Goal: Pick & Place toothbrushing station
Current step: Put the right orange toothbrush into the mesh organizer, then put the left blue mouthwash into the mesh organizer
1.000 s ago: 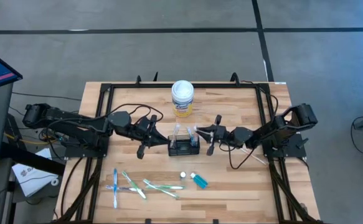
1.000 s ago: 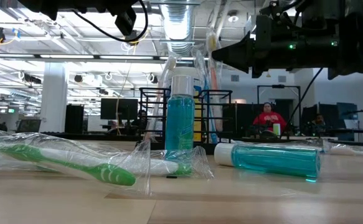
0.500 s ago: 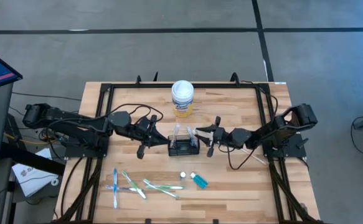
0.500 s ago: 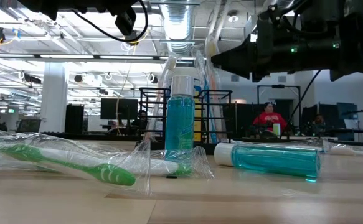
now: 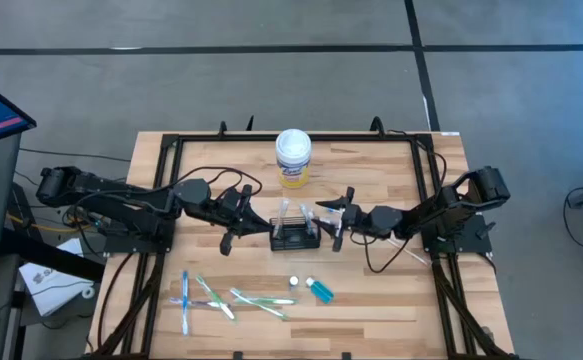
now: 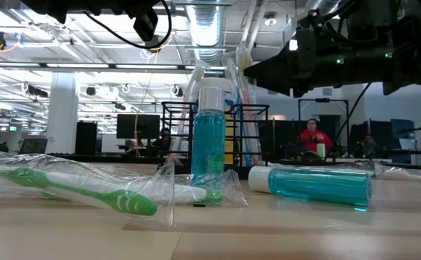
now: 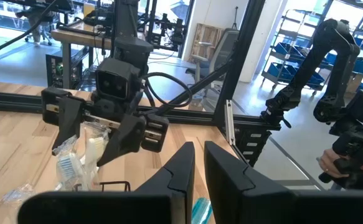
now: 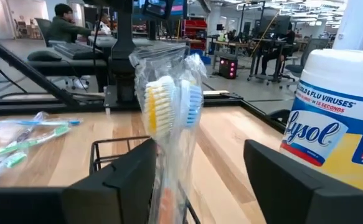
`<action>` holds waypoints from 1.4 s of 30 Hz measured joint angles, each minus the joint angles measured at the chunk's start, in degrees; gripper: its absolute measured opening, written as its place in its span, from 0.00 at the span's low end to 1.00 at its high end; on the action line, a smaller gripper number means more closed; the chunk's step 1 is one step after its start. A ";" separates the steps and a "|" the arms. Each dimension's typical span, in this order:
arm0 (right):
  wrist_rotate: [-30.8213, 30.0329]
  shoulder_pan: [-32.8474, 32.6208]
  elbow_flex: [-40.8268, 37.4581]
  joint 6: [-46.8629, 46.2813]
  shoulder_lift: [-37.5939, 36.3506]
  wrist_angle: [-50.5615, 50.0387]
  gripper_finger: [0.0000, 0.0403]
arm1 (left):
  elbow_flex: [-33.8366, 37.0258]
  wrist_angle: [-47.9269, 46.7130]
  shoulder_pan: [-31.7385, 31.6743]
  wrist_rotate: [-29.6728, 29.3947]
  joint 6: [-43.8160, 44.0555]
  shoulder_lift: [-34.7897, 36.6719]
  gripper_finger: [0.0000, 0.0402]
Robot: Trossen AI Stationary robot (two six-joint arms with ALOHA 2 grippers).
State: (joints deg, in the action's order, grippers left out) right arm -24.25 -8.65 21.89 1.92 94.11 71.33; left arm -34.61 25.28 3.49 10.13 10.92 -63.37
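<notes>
The toothbrushing station, a small black wire-mesh caddy (image 5: 294, 238), stands mid-table with its rim showing in the right wrist view (image 8: 106, 144). Wrapped toothbrushes (image 8: 169, 106) stand upright in it. My right gripper (image 5: 323, 218) is open at the caddy's right side, level with the brush heads. In its wrist view (image 8: 197, 168), one finger stands on each side of the wrapped brushes. My left gripper (image 5: 254, 224) is shut just left of the caddy and holds nothing, as its wrist view (image 7: 198, 171) shows. My right gripper comes level from the table's right side, its fingers (image 8: 131, 171) on either side of the toothbrushes' clear wrap (image 8: 176, 134). I cannot tell whether a finger touches the wrap. The brushes stand upright in the caddy.
A white-lidded, yellow-labelled canister (image 5: 293, 157) stands behind the caddy. Several wrapped toothbrushes (image 5: 221, 298) lie near the front left. Two small blue bottles are near the front, one upright (image 6: 209, 133) and one lying (image 6: 315, 184). A black frame (image 5: 176, 150) rims the table.
My right gripper has opened around the wrapped toothbrushes in the caddy.
</notes>
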 joint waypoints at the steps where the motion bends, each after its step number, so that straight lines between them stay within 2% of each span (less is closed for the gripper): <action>1: 0.00 -0.01 0.00 -0.14 -0.01 -0.84 0.58 | 0.00 0.00 0.00 0.00 0.02 0.00 0.08; 12: -0.08 -2.73 0.00 -0.07 -0.86 -2.62 0.57 | 0.00 -0.04 0.00 0.00 0.00 0.00 0.08; 18: -5.77 -3.63 0.00 0.21 -0.84 -3.87 0.57 | 0.00 -0.18 0.32 -0.01 0.00 -0.03 0.08; 26: -6.45 -5.29 -0.02 1.09 -1.80 -4.01 0.57 | 0.02 -0.30 4.17 0.20 -0.01 -2.79 0.08; 33: -7.63 -8.26 0.00 1.09 -7.17 -8.98 0.57 | 0.02 0.78 9.42 -0.40 0.35 -8.09 0.08; 42: -7.80 -11.70 0.00 -0.46 -10.28 -12.22 0.57 | 0.02 10.01 13.14 -1.64 0.03 -17.51 0.15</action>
State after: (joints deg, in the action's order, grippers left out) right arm -32.05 -20.35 21.89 1.46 83.83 59.11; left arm -34.59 35.29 16.63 8.49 10.94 -80.89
